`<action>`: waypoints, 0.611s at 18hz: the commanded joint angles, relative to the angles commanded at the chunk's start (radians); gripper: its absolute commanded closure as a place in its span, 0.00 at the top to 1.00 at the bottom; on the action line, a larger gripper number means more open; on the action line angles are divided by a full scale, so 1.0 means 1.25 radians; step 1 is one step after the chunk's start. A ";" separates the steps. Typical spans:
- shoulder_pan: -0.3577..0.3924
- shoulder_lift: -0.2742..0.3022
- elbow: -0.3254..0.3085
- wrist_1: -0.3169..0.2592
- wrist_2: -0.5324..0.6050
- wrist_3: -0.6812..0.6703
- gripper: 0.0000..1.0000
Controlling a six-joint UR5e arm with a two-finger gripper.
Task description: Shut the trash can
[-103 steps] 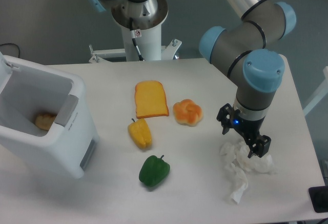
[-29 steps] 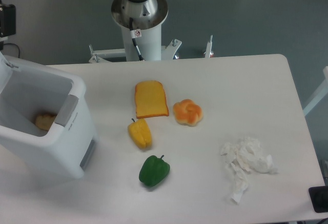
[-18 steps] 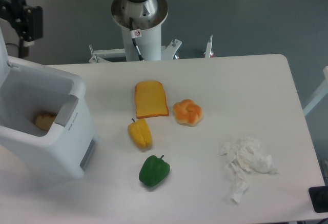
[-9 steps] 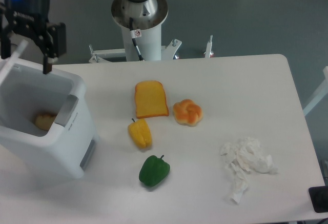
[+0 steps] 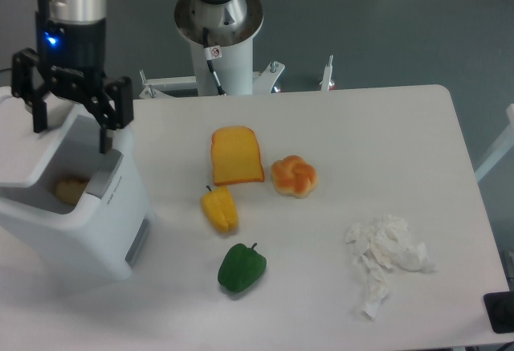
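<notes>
Gripper (image 5: 71, 122), fingers spread open, over boxy smooth white plastic trash can (image 5: 80, 222), flat lid half-lowered.

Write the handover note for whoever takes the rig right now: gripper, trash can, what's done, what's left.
Gripper: open, fingers pointing down, straddling the raised lid at the back of the trash can; holding nothing.
Trash can: left side of the table. Lid is tilted partway down over the opening, not shut; a brownish item shows inside through the gap.
Done: arm is at the lid, which is partly lowered.
Left: push the lid down until it sits flat on the rim, then lift clear.
</notes>
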 joint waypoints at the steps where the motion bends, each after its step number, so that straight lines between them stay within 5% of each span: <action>1: 0.000 -0.001 -0.003 0.000 0.001 -0.001 1.00; 11: 0.001 -0.037 -0.004 0.002 0.002 -0.001 1.00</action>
